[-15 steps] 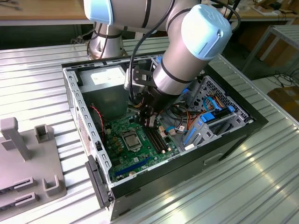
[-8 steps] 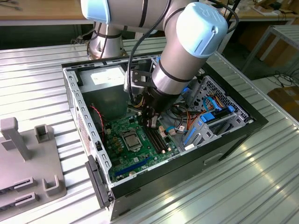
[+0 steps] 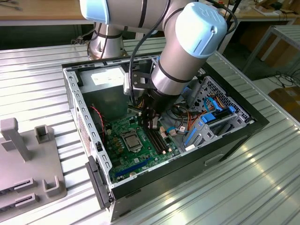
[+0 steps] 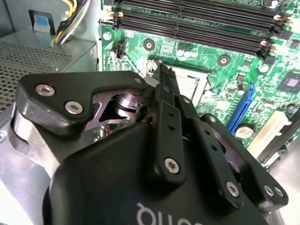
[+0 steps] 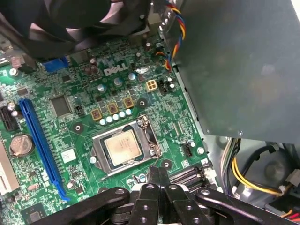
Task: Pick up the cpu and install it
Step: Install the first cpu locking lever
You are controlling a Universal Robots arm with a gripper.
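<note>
The cpu (image 5: 123, 144), a small square chip with a silver-grey top, lies flat inside the metal-framed socket (image 5: 149, 140) on the green motherboard (image 5: 70, 126). In the exterior view the cpu (image 3: 130, 139) sits mid-board inside the open computer case (image 3: 234, 136). My gripper (image 5: 158, 169) hangs just above the board beside the socket, between it and the memory slots. Its fingers are pressed together, shut with nothing between them. In the exterior view the gripper (image 3: 151, 124) is to the right of the cpu. The second wrist view has the gripper (image 4: 164, 71) pointing down at the socket (image 4: 191, 85).
Black memory slots (image 4: 197, 23) run along the board beside the gripper. A grey power supply (image 3: 105, 84) fills the case's far corner, with bundled cables (image 3: 211, 110) and drive bays at the exterior view's right. A grey fixture (image 3: 28, 159) stands on the metal table at the left.
</note>
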